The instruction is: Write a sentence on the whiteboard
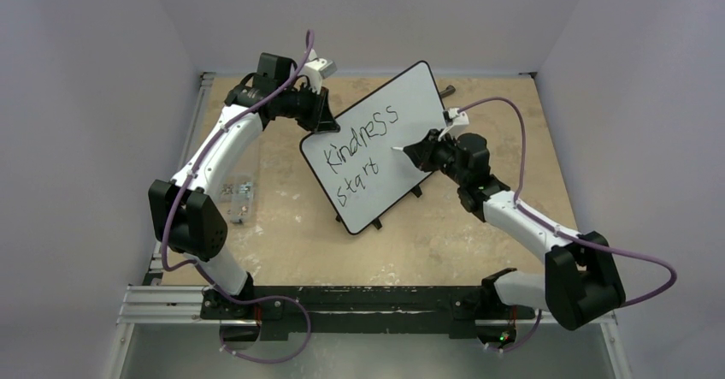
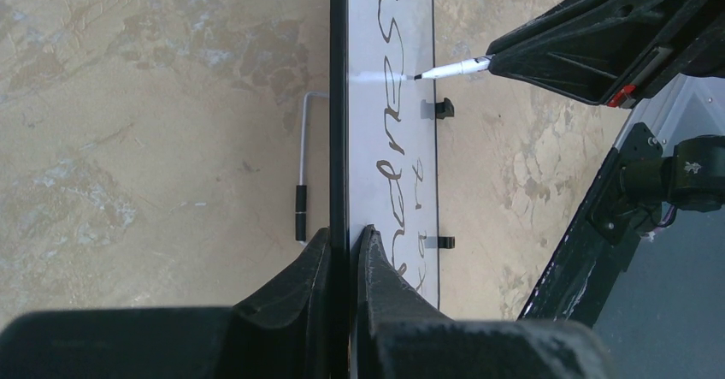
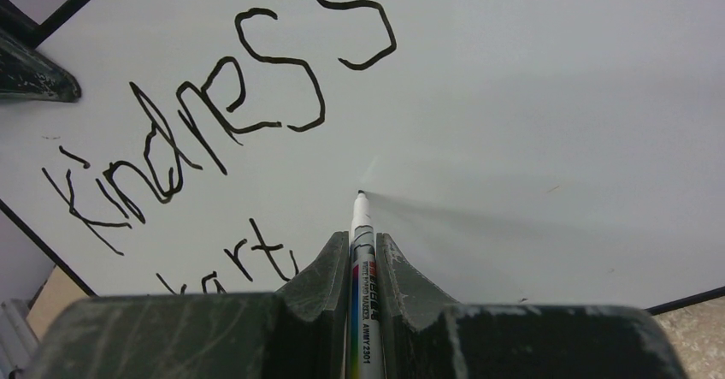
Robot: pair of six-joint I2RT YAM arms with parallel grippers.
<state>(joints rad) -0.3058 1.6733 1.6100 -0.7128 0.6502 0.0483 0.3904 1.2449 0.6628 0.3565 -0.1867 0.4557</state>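
- Right gripper [image 3: 364, 268], closest to the lens: what does it pinch?
- Its jaws are pressed on a marker [image 3: 361, 225], whose long axis points straight at the whiteboard [image 3: 547, 97]. Tip is at the surface; whether it touches, I cannot tell.
- And the sentence [image 3: 214, 122]?
- "Kindness" above, "start" below, both left of the tip. Bare white lies to the right, so I judge the next word goes there.
- Who holds the board?
- Left gripper [image 2: 346, 246], clamped on its top rim. The board stands tilted on the table [image 1: 479, 233].
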